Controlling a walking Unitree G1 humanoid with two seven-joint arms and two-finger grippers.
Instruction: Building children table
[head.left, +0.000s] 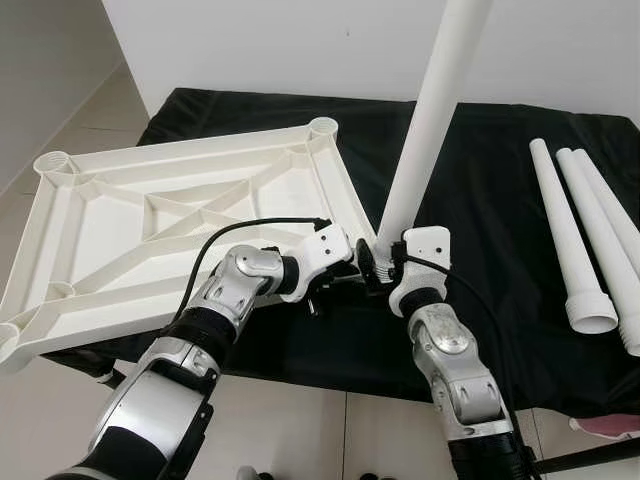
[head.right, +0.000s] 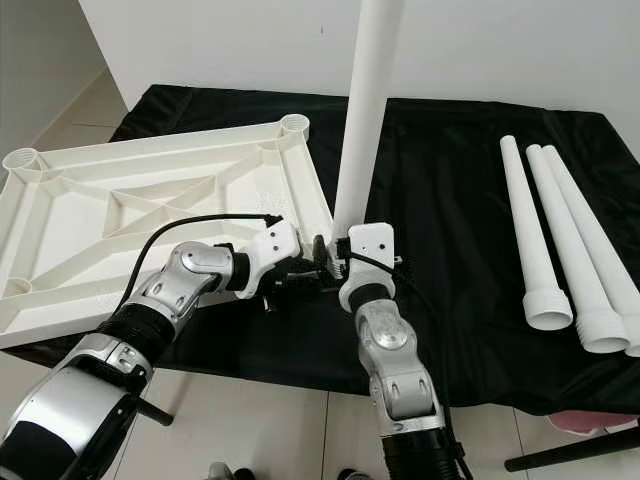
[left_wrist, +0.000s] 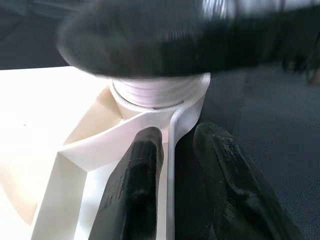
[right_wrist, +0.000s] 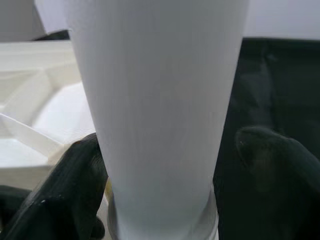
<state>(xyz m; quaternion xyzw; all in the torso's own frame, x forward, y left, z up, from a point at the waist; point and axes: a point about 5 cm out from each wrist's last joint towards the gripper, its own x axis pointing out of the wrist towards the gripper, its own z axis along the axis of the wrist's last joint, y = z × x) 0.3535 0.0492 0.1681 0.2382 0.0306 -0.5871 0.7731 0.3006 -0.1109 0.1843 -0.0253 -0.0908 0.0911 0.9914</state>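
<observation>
Tabletop (head.left: 150, 215) upside down, rim between your left gripper's open fingers; right gripper (right_wrist: 165, 165) open around upright leg (head.left: 425, 130) in corner socket; spare legs (head.left: 585, 235) at 3 o'clock.

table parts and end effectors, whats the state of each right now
white ribbed plastic tabletop: upside down on the black cloth, left end overhanging.
upright white plastic leg tube: standing in the near right corner socket.
three spare white leg tubes: lying loose on the cloth.
left end effector: fingers straddling the tabletop rim by the socket.
right end effector: fingers on either side of the upright leg's base.
</observation>
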